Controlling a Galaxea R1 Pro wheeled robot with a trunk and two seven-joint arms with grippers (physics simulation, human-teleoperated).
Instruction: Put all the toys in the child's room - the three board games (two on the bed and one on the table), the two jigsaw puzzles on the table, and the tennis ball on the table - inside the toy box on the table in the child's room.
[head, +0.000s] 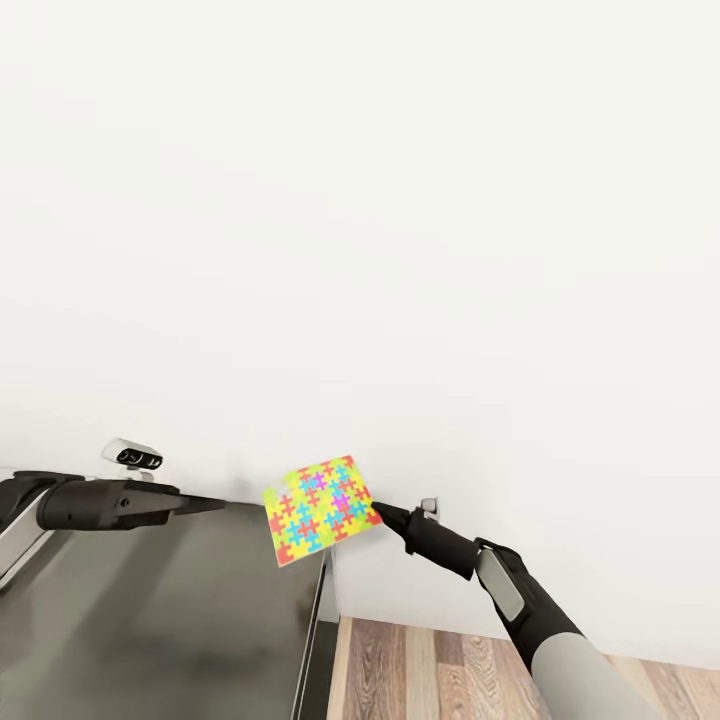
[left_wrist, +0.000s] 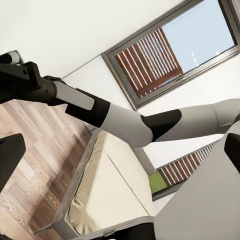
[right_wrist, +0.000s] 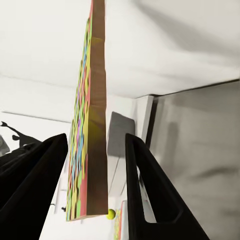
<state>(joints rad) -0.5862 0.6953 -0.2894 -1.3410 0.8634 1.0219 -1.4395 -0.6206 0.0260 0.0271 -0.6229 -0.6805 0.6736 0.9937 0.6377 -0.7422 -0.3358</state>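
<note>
White wall (head: 360, 200), dark grey table (head: 180, 610), wood floor (head: 430, 670), right pincer (head: 378, 511) gripping jigsaw puzzle (head: 318, 508)

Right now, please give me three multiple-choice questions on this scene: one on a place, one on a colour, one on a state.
1. Where is the puzzle?
A. On the floor
B. In the air at the right gripper
C. In a drawer

2. What colour is the table top here?
A. Dark grey
B. Red
C. Yellow

3. How is the left gripper?
A. Shut on a ball
B. Shut on a box
C. Open, empty

Answers: 1 B, the head view shows the puzzle raised at the gripper's tip. 2 A, the top shows dark grey there. 3 C, the left wrist view shows its fingers wide apart with nothing between.
</note>
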